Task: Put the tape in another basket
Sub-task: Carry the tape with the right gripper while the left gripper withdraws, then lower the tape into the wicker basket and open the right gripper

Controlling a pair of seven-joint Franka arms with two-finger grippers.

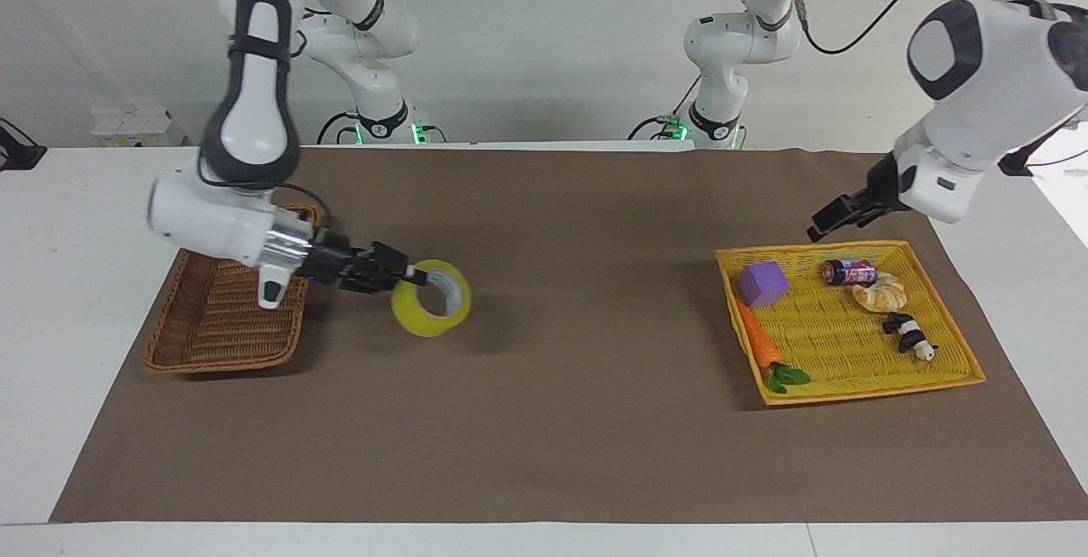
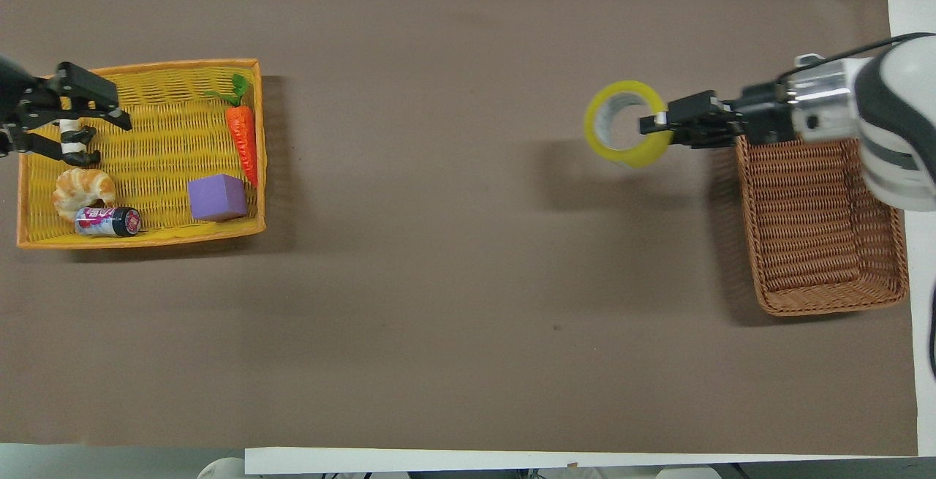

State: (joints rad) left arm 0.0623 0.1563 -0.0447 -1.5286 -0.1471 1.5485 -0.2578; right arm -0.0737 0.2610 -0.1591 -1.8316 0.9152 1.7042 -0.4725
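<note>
The tape (image 1: 422, 321) is a yellow roll with a pale core, held on edge in the air. My right gripper (image 1: 414, 277) is shut on its rim, over the brown mat just beside the brown wicker basket (image 1: 217, 361), toward the table's middle. In the overhead view the tape (image 2: 620, 150) hangs at the right gripper (image 2: 653, 122), next to the corner of the basket (image 2: 830, 303) farther from the robots. My left gripper (image 1: 829, 221) is open and empty, up in the air over the yellow tray-basket (image 1: 867, 391).
The yellow tray-basket (image 2: 139, 239) at the left arm's end holds a carrot (image 2: 241, 135), a purple cube (image 2: 216, 197), a croissant (image 2: 82, 188), a small can (image 2: 106, 221) and a panda toy (image 1: 909, 336). The left gripper (image 2: 102, 106) hangs over it. A brown mat (image 1: 544, 421) covers the table.
</note>
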